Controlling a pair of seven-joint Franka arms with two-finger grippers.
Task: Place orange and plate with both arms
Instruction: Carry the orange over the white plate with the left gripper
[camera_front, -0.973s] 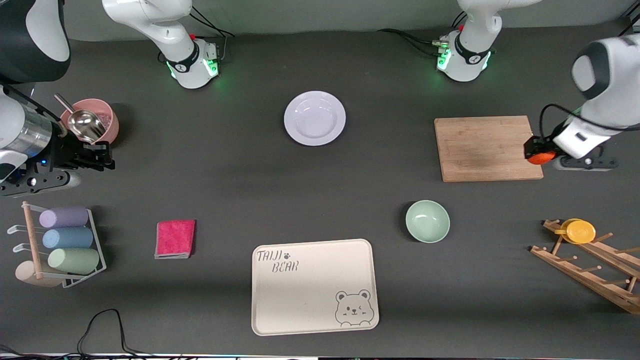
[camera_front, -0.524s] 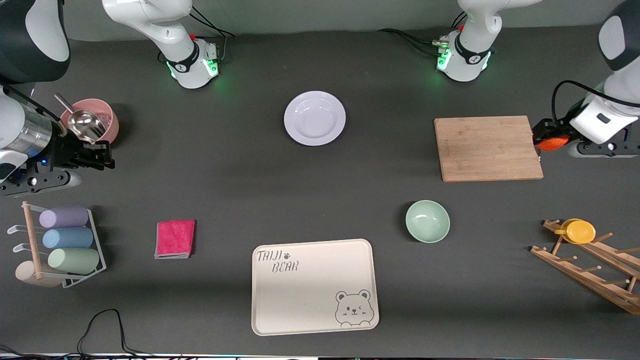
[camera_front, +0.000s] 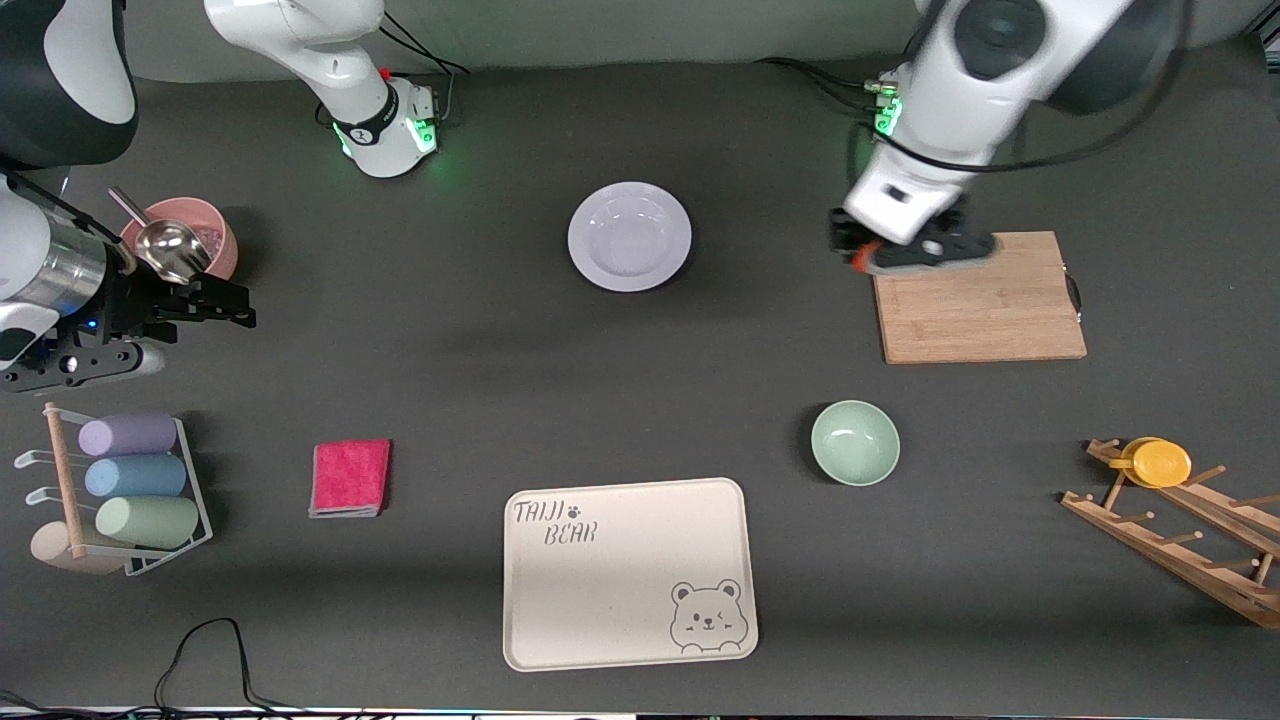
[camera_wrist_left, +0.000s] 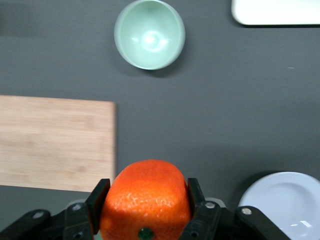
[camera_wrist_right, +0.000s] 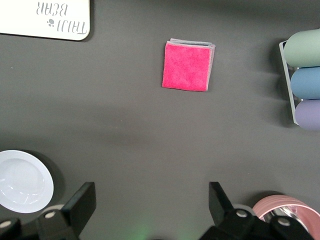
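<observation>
Left gripper (camera_front: 868, 252) clamps the orange (camera_wrist_left: 145, 199); right gripper (camera_wrist_right: 150, 206) stands wide and empty.

My left gripper carries the orange in the air over the corner of the wooden cutting board (camera_front: 978, 298) toward the plate (camera_front: 629, 236). The plate rests on the table at 9 o'clock from the orange. My right gripper hovers near the pink bowl (camera_front: 203, 237), which holds a metal scoop (camera_front: 165, 246), at the right arm's end of the table.

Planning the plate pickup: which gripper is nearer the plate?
Left. The left gripper, holding the orange, hangs over the cutting board's corner beside the plate; the right gripper hangs beside the pink bowl.
</observation>
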